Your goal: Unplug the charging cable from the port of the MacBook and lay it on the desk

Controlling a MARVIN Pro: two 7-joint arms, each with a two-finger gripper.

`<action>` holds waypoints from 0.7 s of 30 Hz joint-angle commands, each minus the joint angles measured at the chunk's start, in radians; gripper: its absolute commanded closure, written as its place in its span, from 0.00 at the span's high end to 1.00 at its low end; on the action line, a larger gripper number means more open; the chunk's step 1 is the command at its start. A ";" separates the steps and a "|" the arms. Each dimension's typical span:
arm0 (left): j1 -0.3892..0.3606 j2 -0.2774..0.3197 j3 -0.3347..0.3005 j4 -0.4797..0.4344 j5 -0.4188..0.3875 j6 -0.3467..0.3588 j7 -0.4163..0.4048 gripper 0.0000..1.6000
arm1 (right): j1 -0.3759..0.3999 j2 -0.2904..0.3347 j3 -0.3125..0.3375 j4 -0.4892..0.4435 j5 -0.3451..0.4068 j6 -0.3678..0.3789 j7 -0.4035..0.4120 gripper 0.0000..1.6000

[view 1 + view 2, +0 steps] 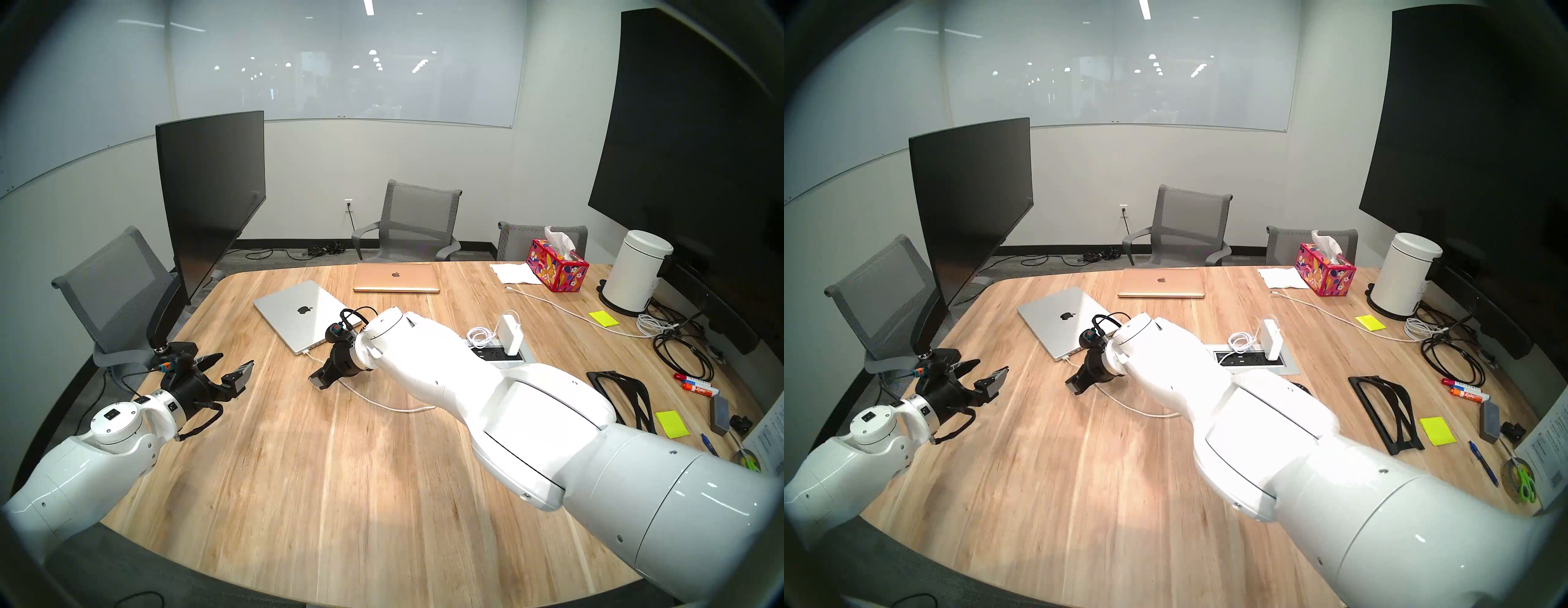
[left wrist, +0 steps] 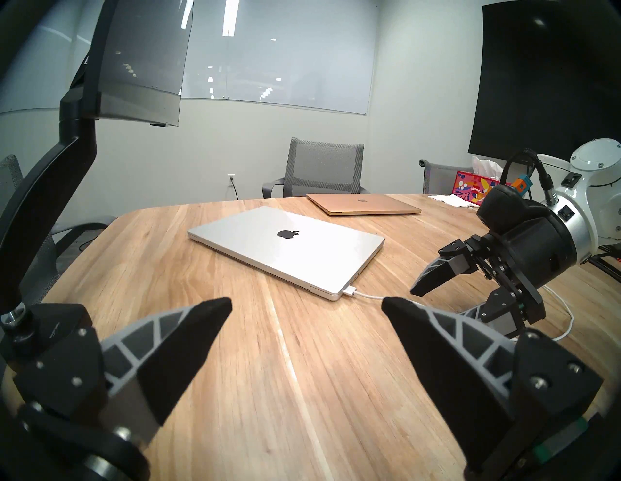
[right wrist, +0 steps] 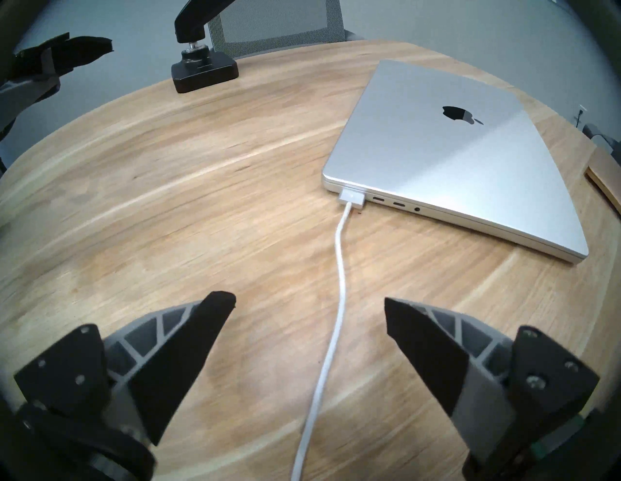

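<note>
Lying on the light wood-grain desk (image 3: 168, 188), the thin white charging cable (image 3: 339, 268) remains plugged into the closed silver-grey MacBook (image 3: 447, 161), passing between the empty, wide-open right gripper (image 3: 309, 302); the left gripper (image 1: 231, 369) hovers left, open and empty.

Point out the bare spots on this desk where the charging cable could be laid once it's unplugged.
Widest bare patch: the desk near the robot, between the left gripper and the right arm. A smaller strip lies between the monitor base and the silver laptop. The robot's right side is crowded: outlet box, black cables, markers, sticky notes.
</note>
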 commanded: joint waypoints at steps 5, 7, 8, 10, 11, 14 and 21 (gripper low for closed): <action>-0.005 0.005 -0.011 -0.013 0.002 -0.011 0.000 1.00 | 0.052 -0.058 0.012 0.049 0.000 -0.033 -0.004 0.49; -0.005 0.005 -0.011 -0.013 0.002 -0.011 0.000 1.00 | 0.055 -0.061 0.015 0.058 -0.001 -0.037 -0.004 0.42; -0.005 0.005 -0.011 -0.013 0.002 -0.011 0.000 1.00 | 0.056 -0.064 0.017 0.063 -0.001 -0.041 -0.003 0.40; -0.005 0.005 -0.011 -0.013 0.002 -0.011 0.000 1.00 | 0.059 -0.067 0.020 0.072 -0.002 -0.045 -0.002 0.36; -0.005 0.005 -0.011 -0.013 0.002 -0.011 0.000 1.00 | 0.060 -0.068 0.020 0.075 -0.002 -0.046 -0.002 0.34; -0.005 0.006 -0.011 -0.013 0.002 -0.011 0.000 1.00 | 0.063 -0.073 0.024 0.087 -0.002 -0.051 0.000 0.32; -0.005 0.006 -0.011 -0.013 0.002 -0.012 0.000 1.00 | 0.069 -0.082 0.028 0.109 -0.006 -0.063 0.008 0.37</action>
